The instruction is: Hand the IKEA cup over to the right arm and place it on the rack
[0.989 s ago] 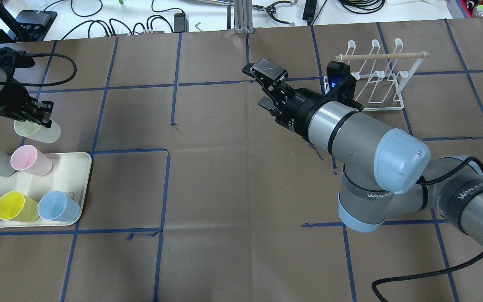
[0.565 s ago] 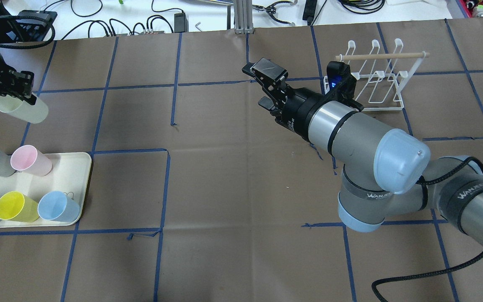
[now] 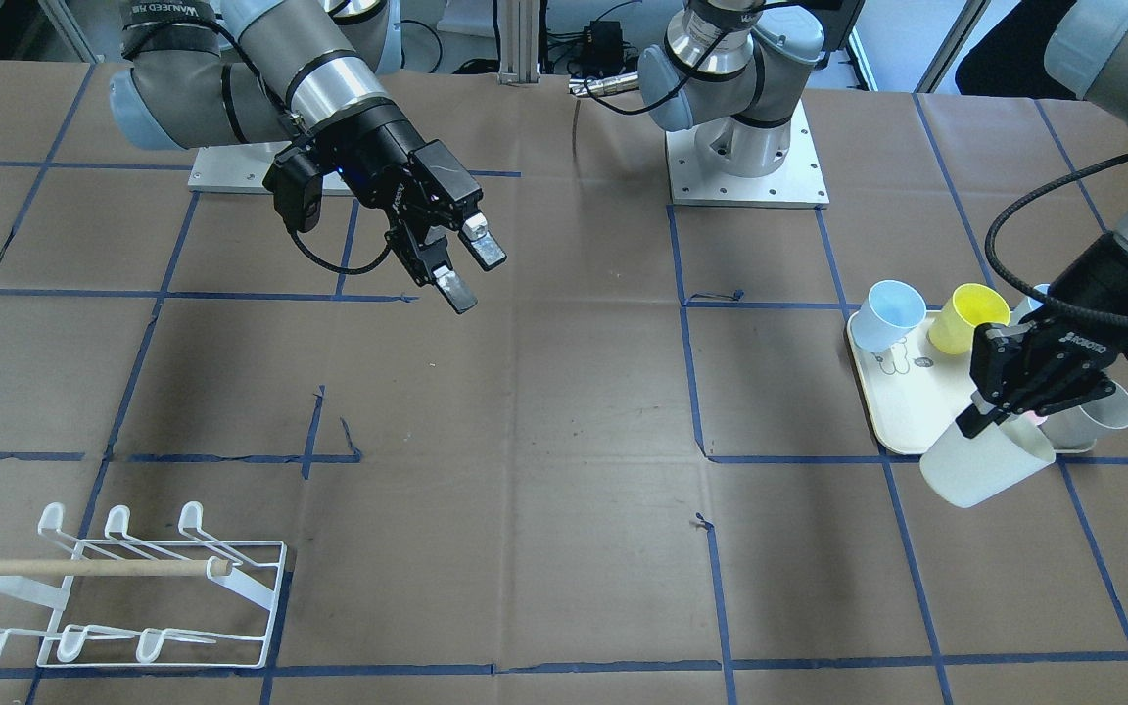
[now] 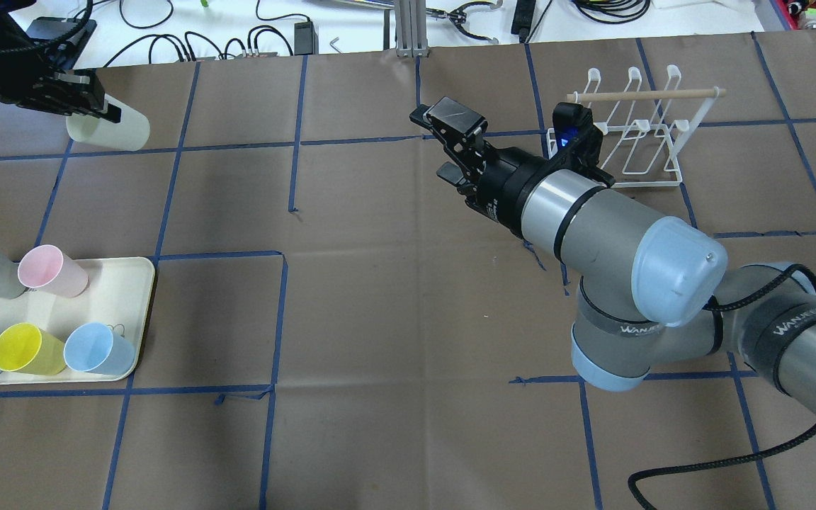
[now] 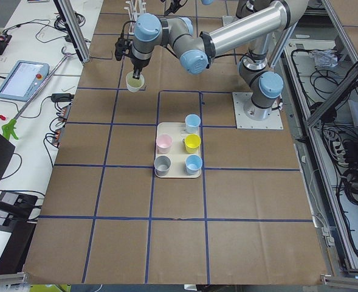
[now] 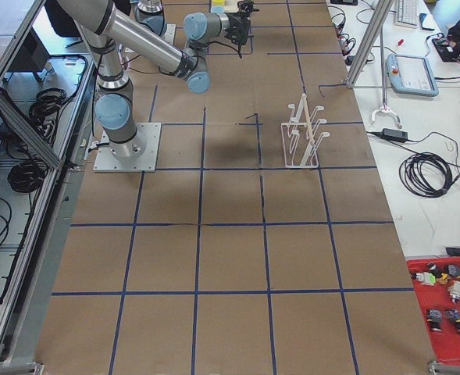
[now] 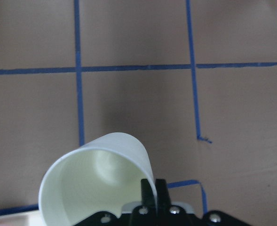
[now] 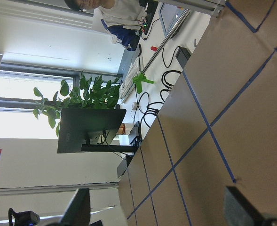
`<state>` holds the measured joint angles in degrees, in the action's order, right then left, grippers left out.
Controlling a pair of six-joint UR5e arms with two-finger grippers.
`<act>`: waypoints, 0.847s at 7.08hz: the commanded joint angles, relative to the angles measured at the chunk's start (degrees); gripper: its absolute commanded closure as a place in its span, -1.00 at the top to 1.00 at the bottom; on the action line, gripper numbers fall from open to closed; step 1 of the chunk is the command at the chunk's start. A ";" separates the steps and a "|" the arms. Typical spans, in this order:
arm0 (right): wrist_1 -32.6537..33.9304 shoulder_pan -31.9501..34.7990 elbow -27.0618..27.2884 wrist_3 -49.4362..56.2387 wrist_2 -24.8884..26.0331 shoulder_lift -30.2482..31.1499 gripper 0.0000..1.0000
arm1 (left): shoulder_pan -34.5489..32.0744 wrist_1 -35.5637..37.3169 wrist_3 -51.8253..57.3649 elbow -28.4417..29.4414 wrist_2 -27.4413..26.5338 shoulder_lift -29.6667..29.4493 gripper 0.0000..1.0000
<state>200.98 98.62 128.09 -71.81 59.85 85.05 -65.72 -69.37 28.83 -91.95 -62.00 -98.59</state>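
Place: a robot lab.
Worktop: a big worktop (image 4: 394, 312) covered in brown paper, with blue tape lines making squares.
Robots: the left arm (image 5: 239, 33) and the right arm (image 4: 613, 234) each stand on a metal plate (image 3: 799, 186) bolted down.
Side tables: black cables (image 6: 426, 173), a control pad (image 5: 22, 79) with a red button, a red bin (image 6: 448, 348) of small parts.
Farther off: a dark screen (image 8: 89, 130), a leafy plant (image 8: 79, 99), a person (image 8: 122, 12).

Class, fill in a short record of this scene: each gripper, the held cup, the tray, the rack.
left gripper: shut on the rim of the pale cup
right gripper: open, empty, over mid-table
pale cup: tilted, in the air, off the tray
tray: five cups: grey, pink, yellow, two blue
rack: no cup on it
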 commanded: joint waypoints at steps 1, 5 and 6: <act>0.73 0.00 0.06 0.00 0.00 -0.06 1.00 | -0.20 11.03 3.06 -5.05 15.01 1.02 -1.00; 0.73 -0.18 0.15 -9.37 1.05 -0.15 1.00 | -5.20 39.32 2.73 -16.30 30.84 1.82 -1.00; 0.64 -0.18 0.23 -12.10 2.19 0.20 1.00 | -5.38 44.18 1.59 -20.50 31.50 2.78 -1.00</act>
<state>201.67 98.45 128.25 -80.28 61.08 85.03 -70.55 -32.15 31.42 -108.06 -32.73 -96.33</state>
